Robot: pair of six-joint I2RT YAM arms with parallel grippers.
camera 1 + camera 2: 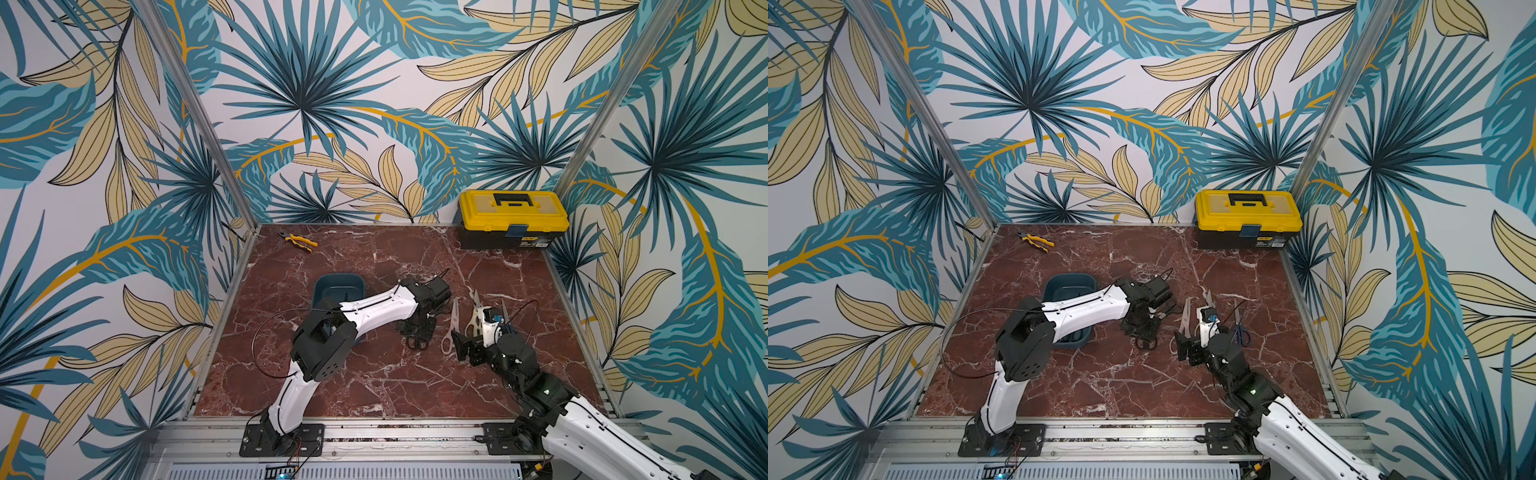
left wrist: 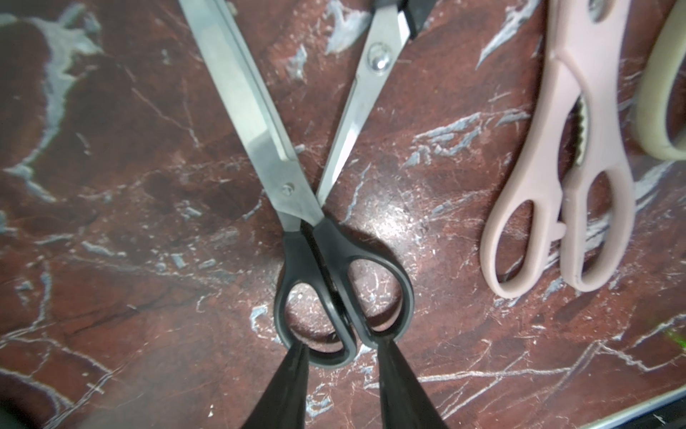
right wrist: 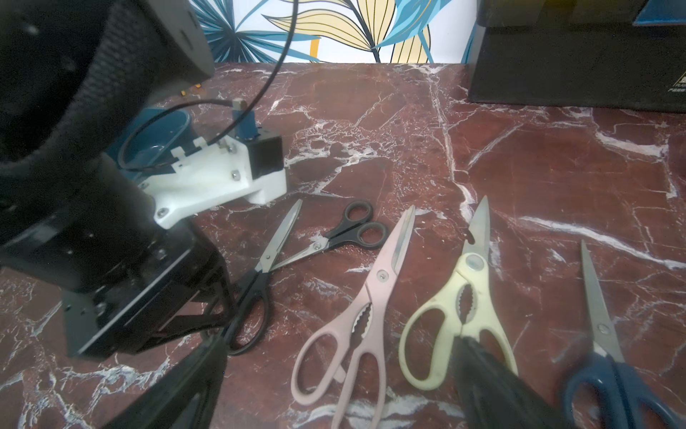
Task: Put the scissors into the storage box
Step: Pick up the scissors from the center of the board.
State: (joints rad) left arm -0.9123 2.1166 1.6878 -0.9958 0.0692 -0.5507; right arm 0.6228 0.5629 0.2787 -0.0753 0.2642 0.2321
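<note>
The scissors [image 1: 454,316], five pairs in sight, all lie flat on the red marble-look table [image 1: 374,395]. Far beyond the left claw and off to its left lie the pliers [image 1: 299,242]. Nearer, just left of that claw and partly behind its arm, stands the storage box [image 1: 338,276], open-topped. The left claw [image 2: 341,347] is down over the finger loops of the long black-handled scissors [image 2: 260,122]. Its fingers [image 2: 289,382] are partly apart, with their tips against the ends of the loops; whether they clamp the handle I cannot tell. Just beyond this claw lie the small black-handled scissors [image 3: 336,237], their tip touching the long pair near its pivot. To the left claw's right, between the spread fingers of the right claw [image 3: 339,340], lie the pinkish shears [image 3: 371,293], blades pointing away from that claw. The right claw stands wide open and holds nothing. Its right-hand fingertip [image 3: 482,367] hangs over the handle of the cream shears [image 3: 471,267], which lie just beside the pink pair. Right of that claw lie the blue-handled scissors [image 3: 601,319], apart from the shears. Far beyond the right claw, against the back wall, stands the yellow-lidded toolbox [image 1: 513,210].
</note>
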